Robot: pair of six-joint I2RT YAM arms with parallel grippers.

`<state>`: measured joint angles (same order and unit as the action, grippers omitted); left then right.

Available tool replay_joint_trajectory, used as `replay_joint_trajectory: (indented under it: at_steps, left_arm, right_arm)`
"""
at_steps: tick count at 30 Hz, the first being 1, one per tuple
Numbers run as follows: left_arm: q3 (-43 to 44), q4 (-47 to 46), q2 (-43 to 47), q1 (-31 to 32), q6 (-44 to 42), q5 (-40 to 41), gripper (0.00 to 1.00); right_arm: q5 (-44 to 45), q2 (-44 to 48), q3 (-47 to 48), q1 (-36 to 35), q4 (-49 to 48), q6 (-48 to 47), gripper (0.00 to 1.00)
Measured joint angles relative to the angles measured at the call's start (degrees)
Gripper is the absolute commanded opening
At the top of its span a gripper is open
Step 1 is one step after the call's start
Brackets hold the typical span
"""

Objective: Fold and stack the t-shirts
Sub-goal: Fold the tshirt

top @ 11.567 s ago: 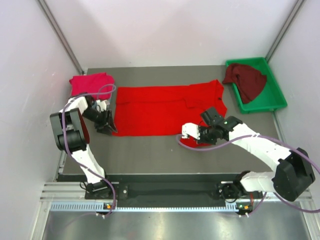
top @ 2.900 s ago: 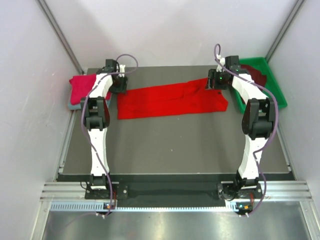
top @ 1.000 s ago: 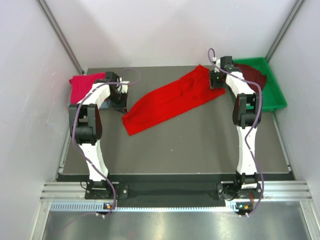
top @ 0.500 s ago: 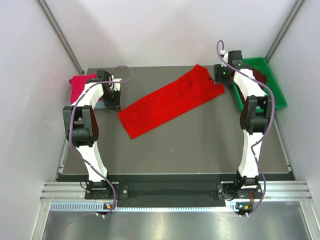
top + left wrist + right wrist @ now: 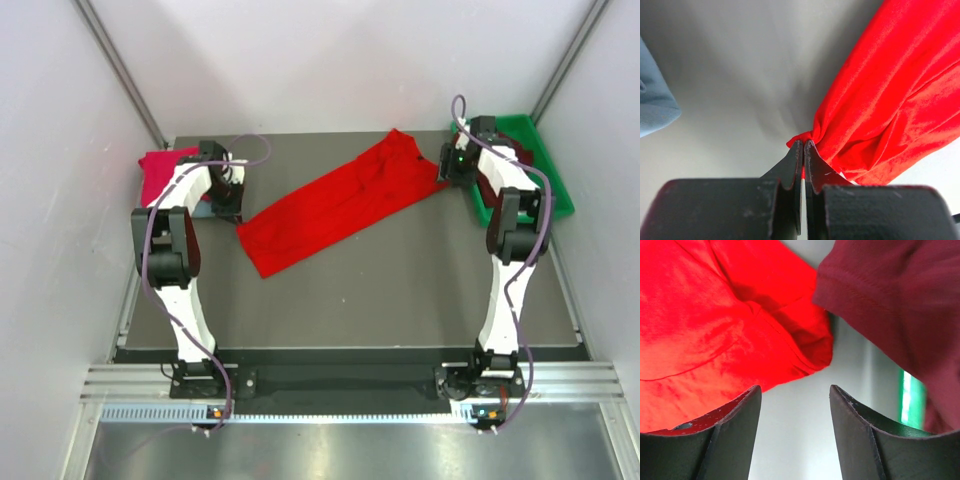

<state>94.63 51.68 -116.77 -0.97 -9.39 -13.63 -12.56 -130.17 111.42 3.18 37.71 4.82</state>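
Note:
The bright red t-shirt [image 5: 335, 200], folded into a long band, lies slantwise across the table from near left to far right. My left gripper [image 5: 234, 212] is shut on its near-left corner [image 5: 807, 136], the jaws pressed together with red cloth pinched between them. My right gripper [image 5: 448, 172] stands open just right of the shirt's far end [image 5: 810, 347], with nothing between its fingers. The crimson-pink t-shirt [image 5: 160, 175] sits folded at the far left. A grey-blue t-shirt [image 5: 652, 100] shows at the edge of the left wrist view. The dark maroon t-shirt [image 5: 900, 295] lies to the right.
A green plastic tray [image 5: 555, 195] stands at the back right corner, partly behind the right arm. Grey walls close the table on the left, the right and the back.
The right gripper has moved towards the back of the table, to the shirt's far end. The left gripper shifted slightly back and closed on its corner.

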Motion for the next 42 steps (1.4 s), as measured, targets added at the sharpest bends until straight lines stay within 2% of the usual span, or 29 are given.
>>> replay_joint_trajectory:
  at_steps: [7, 9, 10, 11, 12, 14, 25, 30, 33, 34, 35, 36, 38, 39, 42]
  left_arm:
    - [0.0, 0.04, 0.0, 0.0, -0.04, 0.02, 0.0]
    - [0.0, 0.07, 0.02, 0.0, -0.11, 0.04, 0.0]
    - [-0.02, 0.07, 0.02, 0.0, -0.17, 0.07, 0.0]
    - [-0.04, 0.09, 0.04, 0.0, -0.22, 0.09, 0.0]
    - [-0.22, 0.07, 0.09, 0.0, -0.22, 0.17, 0.0]
    - [-0.83, 0.13, 0.33, 0.0, -0.24, 0.17, 0.0]
    - [-13.2, 2.12, 8.76, 0.44, -0.2, -0.48, 0.0]
    - [-18.23, 2.71, 13.79, 1.49, -0.48, -1.46, 0.0]
    - [-20.31, 3.04, 15.54, 2.71, -0.92, -1.92, 0.0]
    - [-20.92, 3.1, 15.93, 3.28, -1.07, -1.97, 0.02]
    - [-21.4, 3.15, 16.22, 3.74, -1.09, -1.97, 0.18]
    - [-21.7, 3.15, 16.39, 3.98, -1.2, -1.92, 0.25]
    - [-21.9, 3.39, 16.52, 4.09, -1.2, -1.2, 0.36]
    - [-21.88, 3.41, 16.52, 4.02, -1.25, -0.52, 0.37]
    - [-20.63, 3.85, 16.52, 3.91, -1.03, 2.14, 0.38]
  right_arm:
    - [-0.98, -4.76, 2.47, -0.02, -0.13, 0.61, 0.56]
    - [-0.81, -5.2, 3.34, -0.02, -0.39, 0.9, 0.52]
    - [-0.76, -5.4, 3.58, -0.02, -0.48, 1.03, 0.36]
    - [-0.61, -5.49, 3.78, -0.02, -0.39, 0.94, 0.25]
    - [-0.46, -5.73, 3.87, -0.02, -0.63, 1.77, 0.1]
    - [-0.37, -6.43, 4.7, -0.02, -0.7, 1.97, 0.0]
    - [-1.05, -15.41, 19.32, -1.05, -1.92, 3.56, 0.02]
    - [-0.87, -22.03, 29.42, -1.99, -3.3, 4.48, 0.03]
    - [-0.59, -24.2, 31.95, -2.69, -5.31, 5.27, 0.06]
    - [-0.57, -24.72, 32.48, -2.84, -5.99, 5.46, 0.16]
    - [-0.52, -25.07, 32.92, -2.97, -6.51, 5.73, 0.22]
    - [-0.33, -25.31, 33.14, -3.26, -7.02, 5.92, 0.39]
    - [0.15, -25.38, 33.14, -3.78, -7.72, 6.25, 0.53]
    - [0.61, -25.38, 33.14, -3.91, -8.2, 6.1, 0.62]
    - [1.07, -25.29, 33.14, -4.15, -8.98, 5.53, 0.73]
